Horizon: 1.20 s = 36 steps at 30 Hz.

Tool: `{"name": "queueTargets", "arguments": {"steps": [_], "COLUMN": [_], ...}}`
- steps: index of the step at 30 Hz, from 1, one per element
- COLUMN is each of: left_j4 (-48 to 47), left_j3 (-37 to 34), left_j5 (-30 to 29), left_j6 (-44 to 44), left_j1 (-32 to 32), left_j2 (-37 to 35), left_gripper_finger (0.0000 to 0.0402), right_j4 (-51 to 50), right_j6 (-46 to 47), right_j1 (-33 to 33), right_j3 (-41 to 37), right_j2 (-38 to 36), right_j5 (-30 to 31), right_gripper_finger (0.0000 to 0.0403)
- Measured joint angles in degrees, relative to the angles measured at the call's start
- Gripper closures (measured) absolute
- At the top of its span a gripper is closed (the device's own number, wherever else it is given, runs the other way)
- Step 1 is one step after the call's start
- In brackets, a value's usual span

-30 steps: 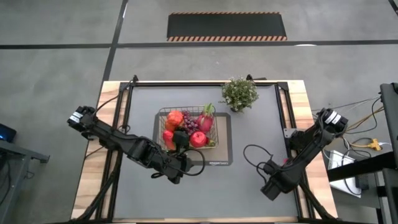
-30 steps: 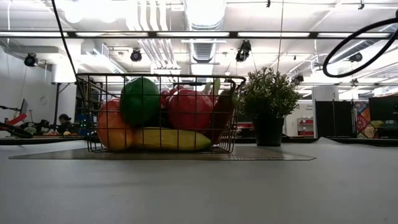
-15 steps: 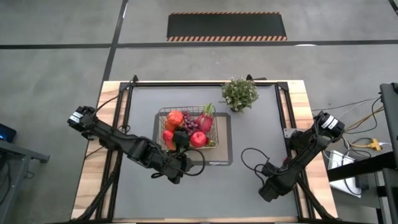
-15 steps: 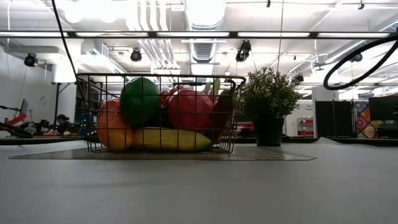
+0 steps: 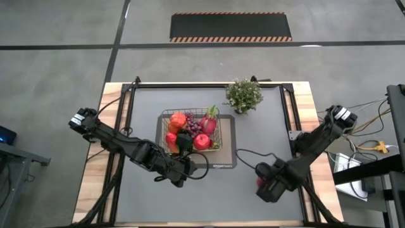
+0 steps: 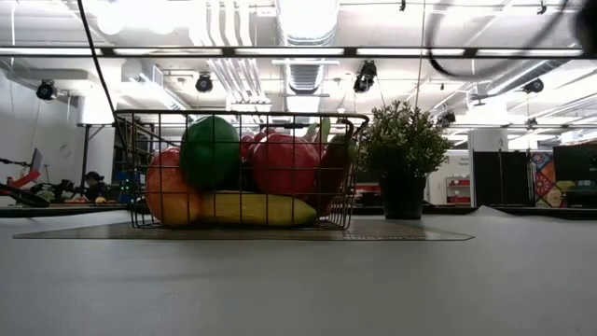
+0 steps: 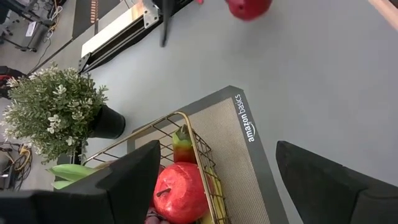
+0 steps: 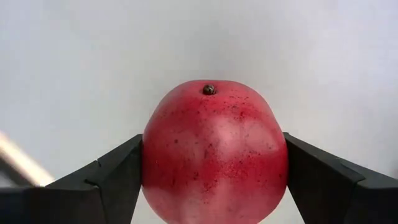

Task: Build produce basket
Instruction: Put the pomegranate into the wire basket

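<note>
Red and speckled, an apple (image 8: 214, 152) sits pinched between the right gripper (image 5: 267, 185)'s fingers at about four o'clock from the basket (image 5: 163, 126), well apart, probably the next piece to go in. Wire sides already hold other produce (image 5: 190, 130) mid-table, while the left gripper (image 5: 179, 178) waits at six o'clock of it, jaws wide and empty.

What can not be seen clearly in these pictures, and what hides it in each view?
- Red apple at the right claw, right wrist view: its underside is cut off by the picture's edge, so whether it rests on the table is unclear.
- Same apple, high view: mostly covered by the right arm.
- Basket, low view: the rear fruits are hidden behind the front ones.
- Left claw, high view: too dark and small to make out.
</note>
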Motion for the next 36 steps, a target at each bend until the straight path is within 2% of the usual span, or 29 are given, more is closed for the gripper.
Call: {"name": "queueTargets", "arguments": {"steps": [5,10,17,20,23,29,31,36], "left_j4": [0.9,4.1,15.3,20.8,26.0,35.3,39.7,49.5], "left_j3": [-0.1,-0.2,-3.3,-5.2,-7.5,-11.9,-14.0,-17.2], "left_j5": [0.2,1.7,1.1,-2.3,-5.5,-6.7,-8.6,-10.6], "left_j6": [-0.3,-2.4,2.0,5.3,8.1,10.5,12.7,16.6], "left_j1": [-0.2,-0.8,-4.1,-5.6,-6.3,-6.1,-6.0,-6.0], "left_j2": [0.3,0.3,0.3,0.3,0.3,0.3,0.3,0.2], "left_gripper_finger": [0.0102,0.0102,0.0102,0.0102,0.0102,0.0102,0.0102,0.0102], "right_j4": [11.3,25.3,57.3,73.8,88.1,114.0,118.9,122.4], "right_j6": [-10.0,-24.7,-44.3,-48.4,-48.5,-45.7,-45.4,-42.8], "right_j1": [-3.2,-6.7,-11.6,-14.0,-16.3,-20.3,-21.3,-22.9], "right_j3": [0.0,-1.1,-9.2,-14.6,-19.4,-25.2,-25.5,-25.1], "right_j2": [-4.8,-7.4,-7.0,-5.9,-4.7,0.1,1.9,5.1], "right_j5": [14.1,21.4,21.4,21.5,21.0,16.9,15.0,13.3], "right_gripper_finger": [0.0089,0.0090,0.0090,0.0091,0.0090,0.0091,0.0090,0.0090]}}
